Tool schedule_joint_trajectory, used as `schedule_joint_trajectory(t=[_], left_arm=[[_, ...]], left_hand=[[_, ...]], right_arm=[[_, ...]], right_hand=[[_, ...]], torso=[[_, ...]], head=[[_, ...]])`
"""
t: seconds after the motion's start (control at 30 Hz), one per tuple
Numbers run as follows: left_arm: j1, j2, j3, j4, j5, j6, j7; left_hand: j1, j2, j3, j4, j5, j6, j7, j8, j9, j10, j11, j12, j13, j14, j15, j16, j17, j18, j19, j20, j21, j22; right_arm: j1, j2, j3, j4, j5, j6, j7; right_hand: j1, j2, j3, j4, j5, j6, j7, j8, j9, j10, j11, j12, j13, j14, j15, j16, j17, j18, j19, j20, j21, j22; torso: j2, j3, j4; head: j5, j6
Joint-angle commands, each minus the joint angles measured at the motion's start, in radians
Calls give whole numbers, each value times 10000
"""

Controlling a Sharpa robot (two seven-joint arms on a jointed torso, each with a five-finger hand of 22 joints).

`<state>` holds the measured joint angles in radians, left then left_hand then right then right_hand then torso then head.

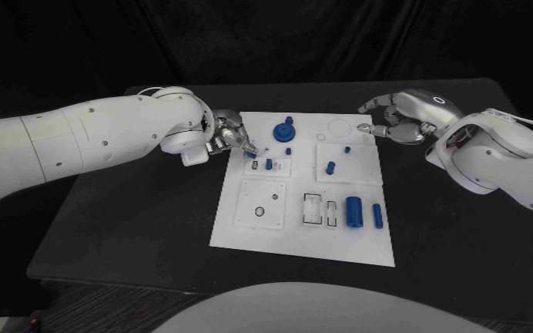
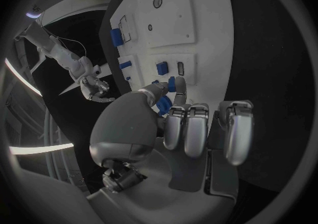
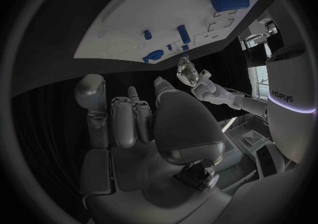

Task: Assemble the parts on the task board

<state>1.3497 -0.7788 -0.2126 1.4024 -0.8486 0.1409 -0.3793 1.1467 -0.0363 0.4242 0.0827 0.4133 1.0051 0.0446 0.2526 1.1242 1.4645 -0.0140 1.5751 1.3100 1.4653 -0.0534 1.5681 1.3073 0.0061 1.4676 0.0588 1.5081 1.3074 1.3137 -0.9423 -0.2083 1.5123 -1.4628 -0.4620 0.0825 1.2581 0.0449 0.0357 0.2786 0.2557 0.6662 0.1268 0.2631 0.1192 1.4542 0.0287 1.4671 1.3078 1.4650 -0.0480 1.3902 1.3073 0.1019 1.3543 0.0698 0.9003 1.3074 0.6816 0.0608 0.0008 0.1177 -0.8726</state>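
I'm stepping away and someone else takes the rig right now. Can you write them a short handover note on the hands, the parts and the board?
Left hand: at the left edge of the task board, pinching a small blue part above the small slots there.
Right hand: hovering off the board's far right corner, fingers curled, holding nothing that I can see.
On the board: a blue round part at the far middle, a large blue cylinder and a slimmer blue bar lying at the near right, small blue pieces mid-board.
Done: cannot tell which parts are seated.
Left: place the pinched part, then the loose ones.
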Motion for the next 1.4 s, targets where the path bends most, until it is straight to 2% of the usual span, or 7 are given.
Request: schedule_joint_trajectory(t=[0.03,0.43,0.73,1.1,1.27,1.4], left_arm=[[-74,14,3,19,-463,-116,234],[-201,75,1,-83,-594,-37,200],[-352,78,0,-101,-602,-160,219],[-414,59,0,-48,-603,-113,191],[-430,60,0,-38,-604,-64,194],[-451,71,0,-34,-604,-62,223]], left_hand=[[-89,54,86,-12,-76,-54,-9,-24,22,1063,-35,-43,2608,1055,-48,26,2635,147,377,-43,-56,2357],[-95,54,90,-8,-79,-55,-8,-24,24,1063,-34,-43,2608,1055,-47,26,2635,149,370,-42,-63,2354],[-103,56,97,-3,-81,-57,-8,-25,27,1063,-32,-43,2608,1055,-44,26,2635,145,382,-40,-51,2360],[-105,58,103,-2,-80,-56,-9,-24,29,1063,-32,-43,2608,1055,-43,26,2635,148,372,-39,-61,2356],[-105,58,103,-2,-80,-56,-9,-24,29,1063,-32,-43,2608,1055,-43,26,2635,148,372,-39,-61,2356],[-109,59,113,-1,-81,-55,-9,-23,33,1063,-31,-43,2608,1055,-41,26,2635,148,371,-37,-62,2355]], right_arm=[[-29,-11,8,-10,147,-18,87],[-57,-15,8,-28,168,42,95],[-74,-16,8,-35,171,66,98],[-104,-10,8,-44,171,127,60],[-117,-4,8,-49,171,137,55],[-124,-1,8,-46,171,149,50]], right_hand=[[25,103,16,-12,52,76,-5,-1,-12,-21,-22,-30,1301,451,82,22,788,191,-14,-3,16,789],[49,94,17,-25,102,90,-8,1,-21,-23,-25,-34,1294,447,78,10,775,193,-17,-5,-3,788],[66,91,20,-32,149,96,-8,0,-30,-26,-27,-38,1288,447,76,10,775,195,-18,-6,-18,787],[84,94,26,-38,188,98,-8,-3,-39,-34,-28,-48,1276,446,74,6,770,195,-18,-8,-26,788],[84,94,26,-38,188,98,-8,-3,-39,-34,-28,-48,1276,446,74,6,770,195,-18,-8,-26,788],[84,94,26,-38,188,98,-8,-3,-39,-34,-28,-48,1276,446,74,6,770,195,-18,-8,-26,788]], torso=[[-7,-8,-19],[-3,3,-24],[3,3,-26],[2,0,-15],[7,4,-29],[11,-1,-10]], head=[[17,0],[45,0],[50,0],[79,0],[107,0],[82,0]])
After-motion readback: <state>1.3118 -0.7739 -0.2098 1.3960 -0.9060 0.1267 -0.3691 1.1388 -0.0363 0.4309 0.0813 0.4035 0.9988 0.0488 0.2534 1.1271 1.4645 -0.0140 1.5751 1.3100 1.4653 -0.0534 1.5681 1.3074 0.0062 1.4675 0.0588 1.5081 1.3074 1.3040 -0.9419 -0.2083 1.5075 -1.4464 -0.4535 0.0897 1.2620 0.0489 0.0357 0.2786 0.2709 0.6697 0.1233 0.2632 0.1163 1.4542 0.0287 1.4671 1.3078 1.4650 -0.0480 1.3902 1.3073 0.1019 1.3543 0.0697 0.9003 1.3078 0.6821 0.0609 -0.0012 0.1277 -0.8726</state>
